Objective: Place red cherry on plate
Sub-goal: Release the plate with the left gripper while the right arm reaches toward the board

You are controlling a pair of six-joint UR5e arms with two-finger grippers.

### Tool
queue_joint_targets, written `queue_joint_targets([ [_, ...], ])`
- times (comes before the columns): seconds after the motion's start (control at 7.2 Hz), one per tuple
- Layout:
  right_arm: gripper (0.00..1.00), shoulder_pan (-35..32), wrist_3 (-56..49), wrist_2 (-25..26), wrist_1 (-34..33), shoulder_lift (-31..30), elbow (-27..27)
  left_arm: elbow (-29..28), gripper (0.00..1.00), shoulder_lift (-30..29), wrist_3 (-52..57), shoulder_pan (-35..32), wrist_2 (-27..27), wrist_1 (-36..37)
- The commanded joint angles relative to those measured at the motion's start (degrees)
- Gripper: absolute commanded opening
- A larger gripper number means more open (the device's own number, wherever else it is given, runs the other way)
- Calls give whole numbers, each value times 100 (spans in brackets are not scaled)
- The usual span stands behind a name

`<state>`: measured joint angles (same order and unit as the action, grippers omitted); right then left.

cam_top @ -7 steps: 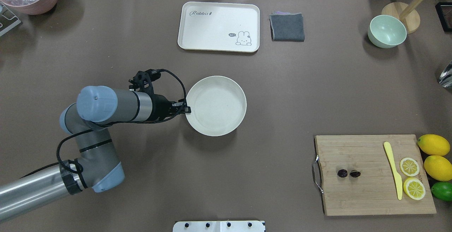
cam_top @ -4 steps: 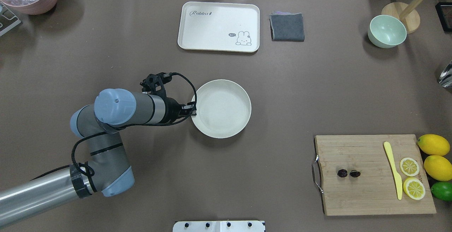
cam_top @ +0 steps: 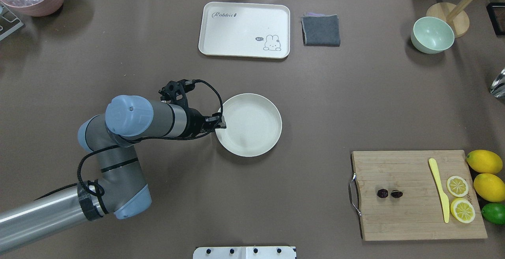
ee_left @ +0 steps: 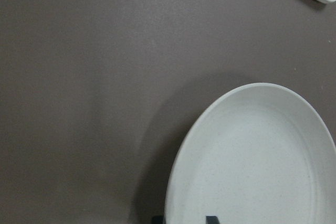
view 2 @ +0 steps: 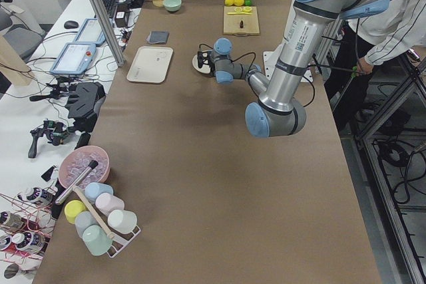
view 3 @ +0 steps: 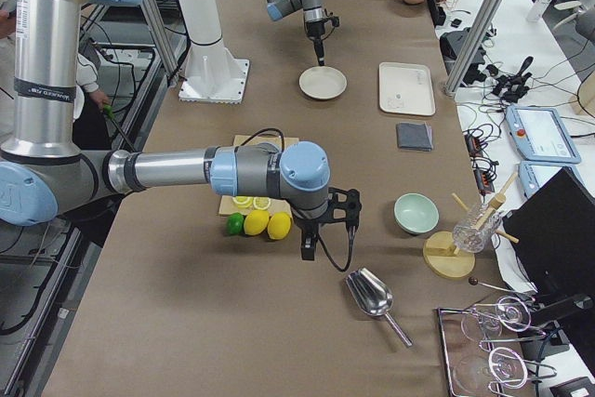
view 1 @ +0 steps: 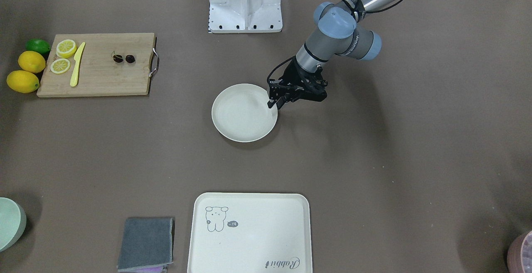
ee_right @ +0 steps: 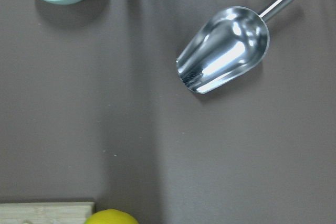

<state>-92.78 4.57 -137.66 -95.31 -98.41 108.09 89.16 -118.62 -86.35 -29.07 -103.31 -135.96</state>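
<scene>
Front-facing view: my left pincer sits on the plate at the rim nearest my left arm. The red cherry lies on the cutting board, well apart from the plate, towards my right.
Overhead view: the plate is flat on the tabletop with nothing in it. The cherry pair is not on it yet.
Left side view: the pincer at the plate is too small to read.
Right side view: my right pincer hangs over the tabletop far from the plate. I cannot tell whether it is open.
Left wrist view: my fingertips straddle the plate's rim, one inside and one outside. The gap is widening, and I judge the rim is being let go.
Right wrist view: none of my fingers show, only a metal scoop, a green bowl, a lemon and the edge of the cutting board.
Risk: a thin rim grip may slip, or tip the plate if I lift. The tiny cherry could roll, or dangle by its stem and drop short of the plate.
</scene>
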Motion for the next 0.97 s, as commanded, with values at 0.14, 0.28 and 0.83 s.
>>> queue_joint_targets([
  [0.14,100,1582,2653,72,1357,226,476,-56,98,206,1336,-596,250,43],
  [0.28,100,2231,3785,412,2201,174,484,-108,98,277,1749,-817,258,61],
  [0.83,100,4253,5911,1160,2561,-11,1360,5,98,655,2817,-1399,4,131],
])
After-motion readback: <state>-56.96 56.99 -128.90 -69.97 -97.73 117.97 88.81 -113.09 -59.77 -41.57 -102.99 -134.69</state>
